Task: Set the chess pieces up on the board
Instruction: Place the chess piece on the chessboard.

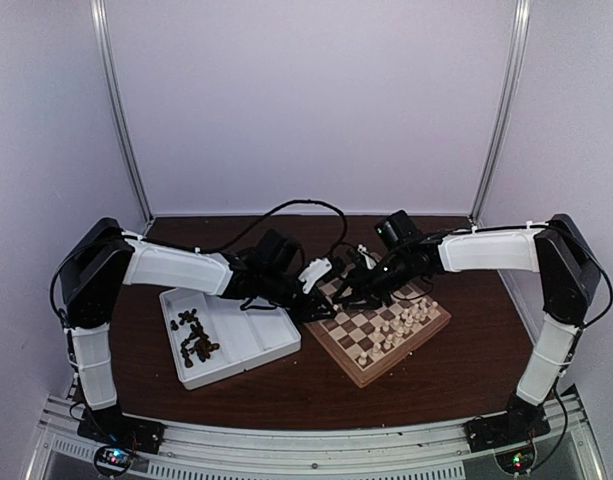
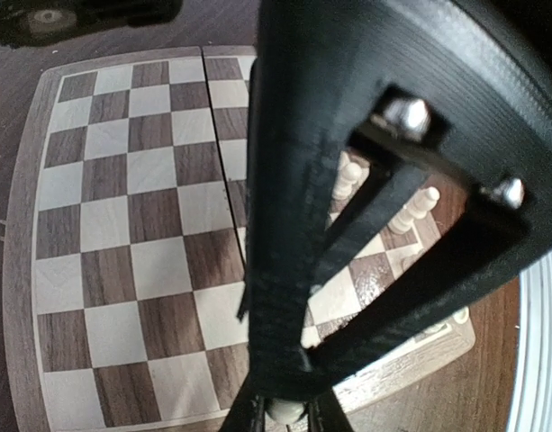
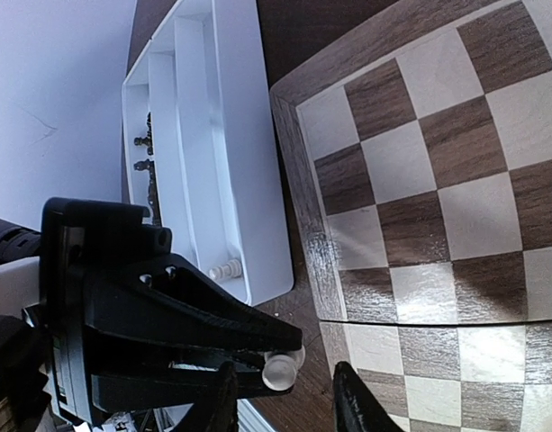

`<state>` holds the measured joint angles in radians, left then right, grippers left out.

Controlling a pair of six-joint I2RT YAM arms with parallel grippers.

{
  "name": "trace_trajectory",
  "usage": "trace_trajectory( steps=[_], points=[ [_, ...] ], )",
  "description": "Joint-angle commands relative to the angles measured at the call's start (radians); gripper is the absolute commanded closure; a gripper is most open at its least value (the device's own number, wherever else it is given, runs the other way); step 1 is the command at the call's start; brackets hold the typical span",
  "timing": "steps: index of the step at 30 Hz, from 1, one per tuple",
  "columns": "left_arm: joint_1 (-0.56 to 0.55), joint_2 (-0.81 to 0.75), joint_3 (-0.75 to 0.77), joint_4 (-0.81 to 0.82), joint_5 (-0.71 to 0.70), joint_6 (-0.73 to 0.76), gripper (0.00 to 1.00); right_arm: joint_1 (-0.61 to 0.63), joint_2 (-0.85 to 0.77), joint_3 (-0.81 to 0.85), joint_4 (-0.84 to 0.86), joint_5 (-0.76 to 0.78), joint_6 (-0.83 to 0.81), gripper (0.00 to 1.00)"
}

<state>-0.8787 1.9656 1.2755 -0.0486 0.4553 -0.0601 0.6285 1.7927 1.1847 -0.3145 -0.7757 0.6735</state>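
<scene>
The board (image 1: 358, 362) lies right of centre with several cream-white chess pieces (image 1: 401, 320) standing along its right side. My left gripper (image 2: 285, 419) is shut on a cream-white piece (image 2: 287, 412) and holds it just off the board's left edge. In the right wrist view that piece (image 3: 280, 369) sits at the tip of the left gripper's black fingers (image 3: 212, 335). My right gripper (image 3: 289, 405) is open, with its jaws on either side of the piece and gaps still showing. From above, both grippers meet at the board's left corner (image 1: 331, 298).
A white three-compartment tray (image 1: 248, 345) lies left of the board, with several dark brown pieces (image 1: 194, 338) in its left compartment. One cream-white piece (image 3: 226, 268) lies in the compartment nearest the board. Cables trail behind the arms.
</scene>
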Motion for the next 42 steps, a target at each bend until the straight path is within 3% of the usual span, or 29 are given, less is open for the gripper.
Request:
trace_trajectory(
  steps=[1, 12, 23, 42],
  points=[
    [-0.013, 0.028, 0.029, 0.073, -0.008, 0.032, 0.92, 0.002, 0.032, -0.026, 0.056, -0.038, 0.029, 0.64],
    [-0.014, 0.032, 0.023, 0.097, -0.023, 0.036, 0.92, 0.001, 0.054, -0.056, 0.142, -0.067, 0.102, 0.71],
    [-0.014, 0.076, -0.074, 0.334, -0.078, 0.033, 0.91, 0.002, 0.112, -0.095, 0.23, -0.074, 0.155, 0.77],
    [-0.016, 0.131, -0.087, 0.363, -0.097, 0.05, 0.9, 0.003, 0.142, -0.057, 0.103, 0.004, 0.072, 0.84]
  ],
)
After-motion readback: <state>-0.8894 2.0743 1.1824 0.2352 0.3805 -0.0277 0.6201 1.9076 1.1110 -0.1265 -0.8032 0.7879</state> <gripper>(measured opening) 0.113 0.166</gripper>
